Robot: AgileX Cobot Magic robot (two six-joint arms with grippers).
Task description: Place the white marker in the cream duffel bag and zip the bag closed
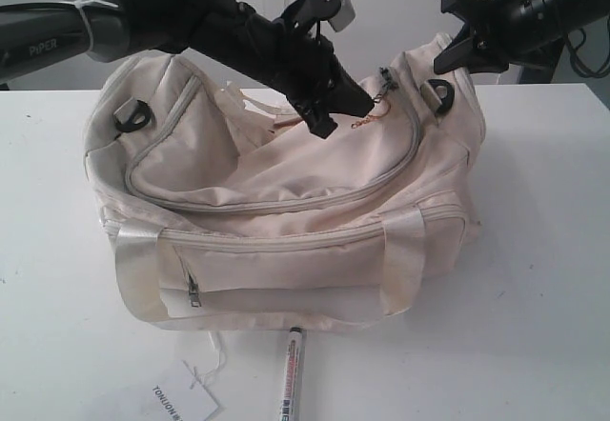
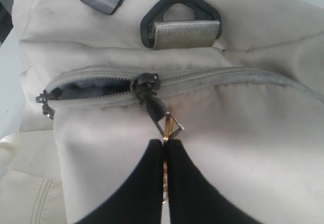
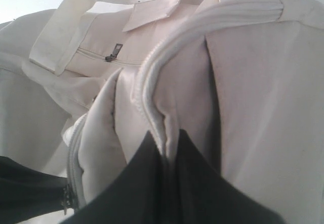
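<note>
The cream duffel bag (image 1: 286, 211) sits mid-table. The white marker (image 1: 291, 375) lies on the table in front of it, outside the bag. My left gripper (image 1: 360, 107) reaches across the bag's top and is shut on the gold ring zip pull (image 2: 171, 125). The pull hangs from the dark slider (image 2: 145, 84) on the curved zip. A short stretch of that zip (image 2: 86, 89) gapes open beside the slider. My right gripper (image 3: 169, 143) is shut on a piped fold of the bag's end (image 1: 456, 92).
A white paper tag (image 1: 181, 400) on a string lies left of the marker. A black strap ring (image 2: 179, 19) sits just beyond the zip. Bare white table (image 1: 543, 278) surrounds the bag. A front pocket zip (image 1: 193, 292) faces the near edge.
</note>
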